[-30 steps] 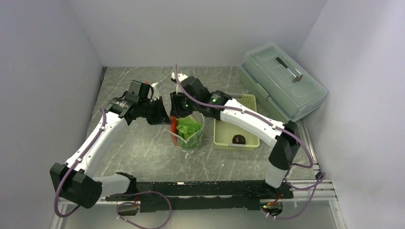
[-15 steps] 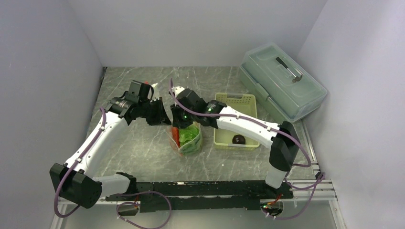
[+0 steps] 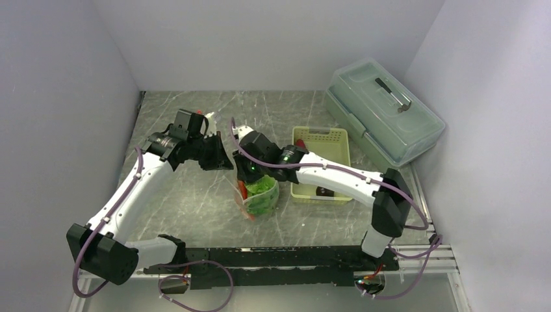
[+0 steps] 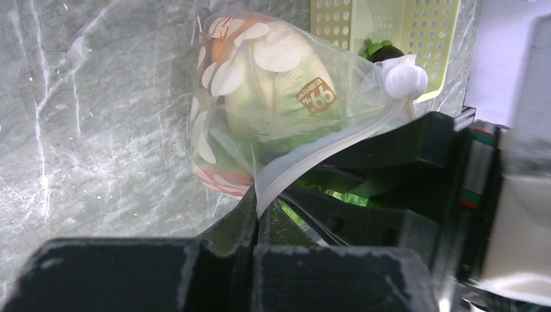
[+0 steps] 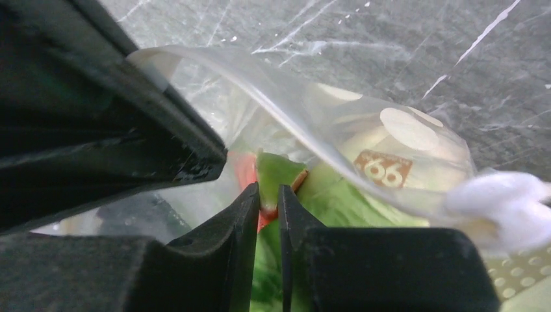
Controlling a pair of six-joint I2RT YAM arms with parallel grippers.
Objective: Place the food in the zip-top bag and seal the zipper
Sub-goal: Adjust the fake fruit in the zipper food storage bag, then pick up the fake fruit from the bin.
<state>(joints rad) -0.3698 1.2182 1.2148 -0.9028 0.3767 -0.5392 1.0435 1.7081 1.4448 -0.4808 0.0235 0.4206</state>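
Filling step. Left gripper (image 4: 258,222) is clamped tight on the zipper (image 4: 312,156), with the bag (image 4: 260,97) hanging past its tips. Right gripper (image 5: 268,195) is inside the mouth, nearly closed above red-green food (image 5: 278,174). I reckon it next fetches the maroon ball (image 4: 380,53)

Brown "99" label (image 4: 316,99) on the zip-top bag (image 4: 242,133)

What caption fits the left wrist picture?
Left claw pinches the zip-top bag's edge, lettuce inside.

The zipper (image 4: 305,159) pinched between left fingers (image 4: 227,237); lettuce (image 4: 276,114) inside zip-top bag (image 4: 213,81).
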